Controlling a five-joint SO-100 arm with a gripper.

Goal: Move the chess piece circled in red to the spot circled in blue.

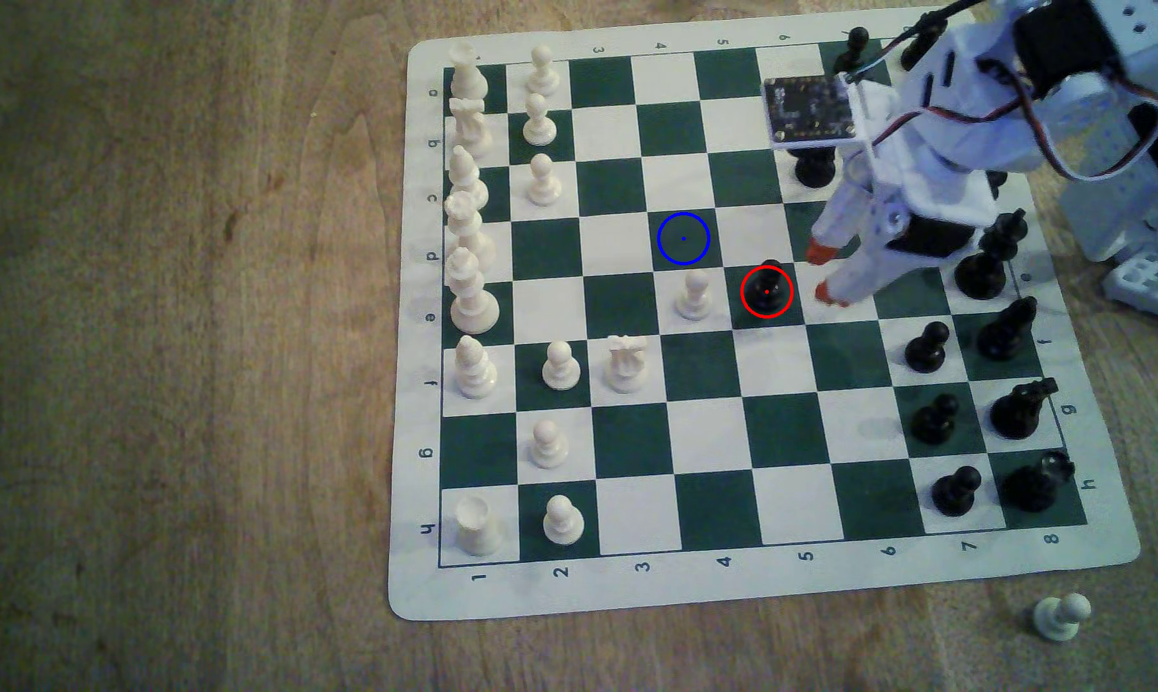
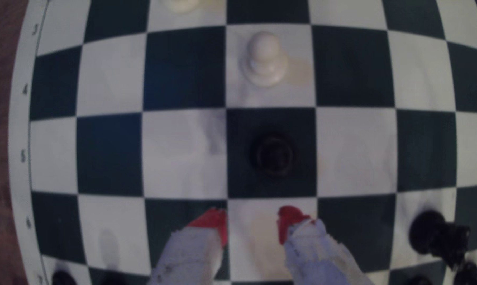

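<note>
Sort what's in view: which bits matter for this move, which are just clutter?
In play:
black pawn ringed red
blue-ringed green square, bare
gripper, open, beside the pawn, nothing held

Clutter:
white pawn next to the red-ringed one
white knight
stray white pawn off the board on the table

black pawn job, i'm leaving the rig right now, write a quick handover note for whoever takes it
End effector: open, holding nothing, red tips just short of the black pawn, on the exterior view's right of it.
Black pawn: upright on its red-ringed green square, not gripped; a white pawn stands on the next square to the exterior view's left.
Blue-ringed square: free.
Under way: approach.
Left: close on the pawn, lift, set it on the blue-ringed square.
</note>
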